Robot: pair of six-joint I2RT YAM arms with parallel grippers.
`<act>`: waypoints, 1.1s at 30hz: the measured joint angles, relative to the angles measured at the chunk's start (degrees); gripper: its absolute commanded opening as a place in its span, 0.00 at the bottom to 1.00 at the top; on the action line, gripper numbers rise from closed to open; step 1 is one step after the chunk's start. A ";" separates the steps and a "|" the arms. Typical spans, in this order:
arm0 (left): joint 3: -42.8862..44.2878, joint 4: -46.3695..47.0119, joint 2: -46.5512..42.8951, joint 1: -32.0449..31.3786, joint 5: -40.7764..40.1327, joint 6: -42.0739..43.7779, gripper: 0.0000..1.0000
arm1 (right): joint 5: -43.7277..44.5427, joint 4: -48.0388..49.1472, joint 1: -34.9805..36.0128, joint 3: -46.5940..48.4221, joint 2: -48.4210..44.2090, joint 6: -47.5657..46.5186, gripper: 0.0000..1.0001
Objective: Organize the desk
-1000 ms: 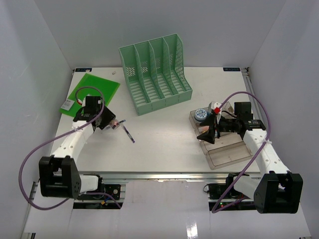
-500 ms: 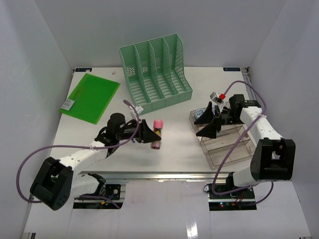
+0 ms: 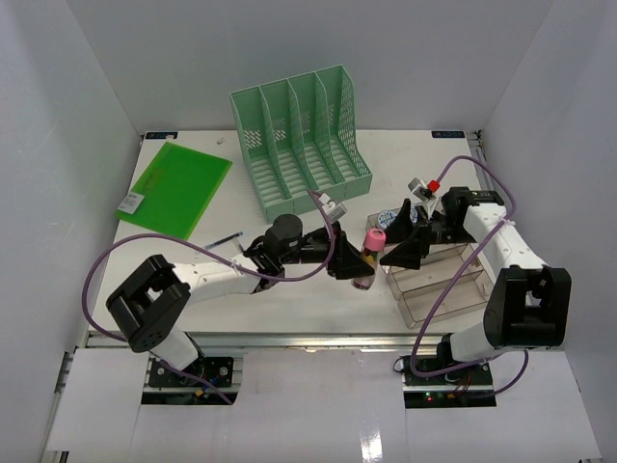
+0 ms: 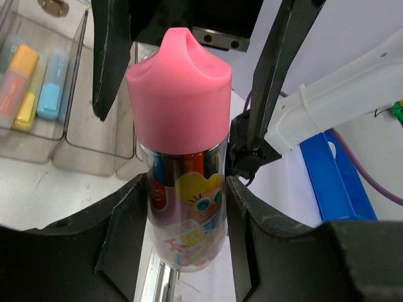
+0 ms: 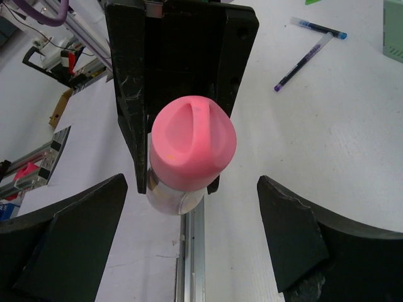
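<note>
Surface (image 3: 308, 299): white, flat, it spans the whole bay under both arms and carries every item noted below.

Bottle (image 3: 364, 258): pink cap, clear body with a printed label. It is off the surface, right of centre and just beside the tray (image 3: 439, 294). The left end effector (image 3: 353, 260) is clenched on its body, one finger on each side, cap pointing toward the right arm.

Right end effector (image 3: 403, 249): released, jaws spread wide, nothing in them. From its wrist view the cap sits centred between the two fingers, with a gap to each.

Change noted: a second ago the left arm was at the far left, near the folder (image 3: 178, 188), and already held the bottle. Half a second ago it had the bottle at mid-surface. It has now reached across to the tray side. Over the same second the right arm rose a little over the tray, still facing left, and its jaws widened.

Assessment: this looks like a handover being set up, bottle bound for the tray. Transfer not yet made.

Outstanding: pens (image 5: 312, 28) lie loose on the surface left of centre. The rack (image 3: 304, 135) stands at the back and appears empty.
</note>
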 measured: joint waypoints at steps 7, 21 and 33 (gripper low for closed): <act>4.53 2.05 4.15 -1.17 -1.81 0.20 0.00 | -0.14 -0.58 -0.83 1.74 0.09 0.46 0.99; 10.21 3.14 9.58 -3.10 -2.12 1.23 0.00 | -0.49 -2.32 -0.74 5.53 1.05 2.34 0.08; 8.08 3.84 7.61 -3.42 -4.06 1.21 0.80 | -0.27 -2.10 -0.65 5.53 -0.61 1.38 0.08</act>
